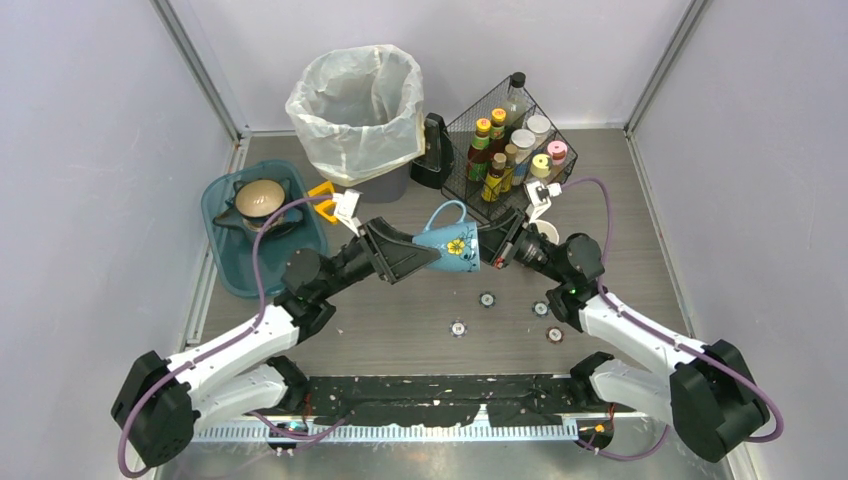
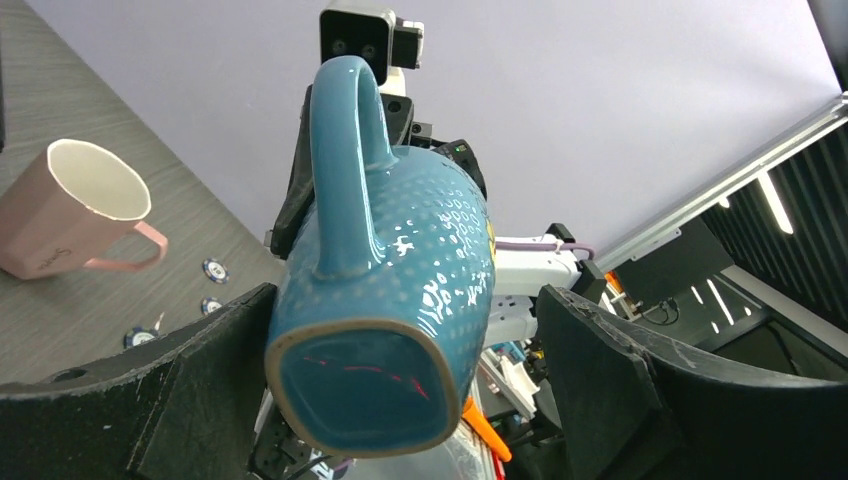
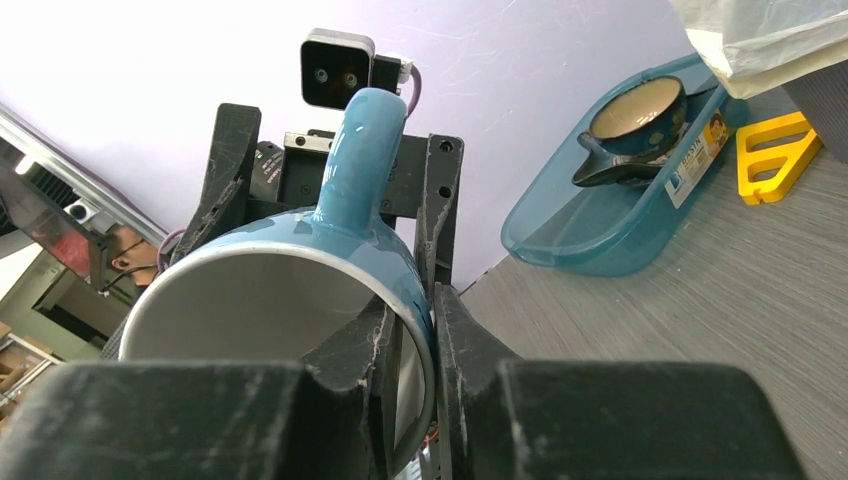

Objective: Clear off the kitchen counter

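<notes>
Kitchen counter (image 1: 400, 340) not clear yet. Four small round chips (image 1: 457, 327) lie loose on the planks just ahead of the arm bases. Above mid-counter the blue mug (image 1: 450, 248) is in the air, on its side with the handle up, held between both arms. Right gripper (image 3: 415, 310) is pinched on the rim wall, one finger inside and one outside. Left gripper (image 1: 420, 255) has its fingers spread wide around the base end. The left wrist view shows a gap on at least one side, so I read it as not gripping. Looks like a handover, my judgement only. Mug is glazed ceramic: stiff, fairly heavy, slick, and it breaks if dropped. The rim pinch is a thin contact with a long lever, so the mug may rotate. A better hold is across the body near the base, and the rim shouldn't be released until that side has closed. Behind the right gripper a pink mug (image 2: 75, 210) sits on the counter. Far left is a teal tub (image 1: 222, 250) holding a bowl (image 1: 258, 198), likely the drop point, with a yellow piece (image 1: 322, 200) just beside it. At the back are a lined bin (image 1: 350, 140) and a black wire rack (image 1: 470, 115) of bottles (image 1: 495, 150).
</notes>
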Available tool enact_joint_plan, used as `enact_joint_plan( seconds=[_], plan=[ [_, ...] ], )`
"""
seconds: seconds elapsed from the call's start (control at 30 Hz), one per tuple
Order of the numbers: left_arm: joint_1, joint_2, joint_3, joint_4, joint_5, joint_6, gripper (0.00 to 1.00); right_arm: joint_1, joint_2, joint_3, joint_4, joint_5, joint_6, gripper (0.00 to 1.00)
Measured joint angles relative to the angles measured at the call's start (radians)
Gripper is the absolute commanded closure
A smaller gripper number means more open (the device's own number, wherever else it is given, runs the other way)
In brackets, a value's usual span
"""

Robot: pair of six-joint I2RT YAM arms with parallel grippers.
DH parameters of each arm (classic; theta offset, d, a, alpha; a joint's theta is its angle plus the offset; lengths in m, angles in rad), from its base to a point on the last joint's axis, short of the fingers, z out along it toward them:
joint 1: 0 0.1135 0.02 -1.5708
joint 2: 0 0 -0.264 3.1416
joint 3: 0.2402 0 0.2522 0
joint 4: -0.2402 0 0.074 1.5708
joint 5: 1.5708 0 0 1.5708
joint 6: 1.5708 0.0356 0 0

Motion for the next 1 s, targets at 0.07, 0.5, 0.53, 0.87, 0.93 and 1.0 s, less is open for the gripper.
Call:
enact_joint_plan(
  seconds=[0.07,0.5,0.53,0.87,0.93,1.0],
  plan=[
    [-0.011,0.015,0.008,0.02,0.0,-0.013,0.03,0.0,0.003,-0.002,0.013,-0.003,0.002,0.94],
    [-0.029,0.039,0.011,0.039,-0.004,-0.031,0.75,0.0,0.026,-0.014,0.093,-0.013,0.024,0.87],
    [-0.03,0.035,0.011,0.035,-0.005,-0.031,0.85,0.0,0.031,-0.014,0.097,-0.013,0.025,0.82],
    [-0.021,-0.152,0.027,-0.307,-0.067,0.169,1.0,-0.026,0.001,-0.056,0.055,0.021,-0.001,0.09],
    [-0.014,-0.213,0.074,-0.471,-0.11,0.251,1.0,-0.034,-0.022,-0.068,0.014,0.037,-0.023,0.04],
    [-0.008,-0.266,0.146,-0.653,-0.187,0.349,1.0,-0.038,-0.052,-0.072,-0.049,0.059,-0.054,0.01]
  ],
)
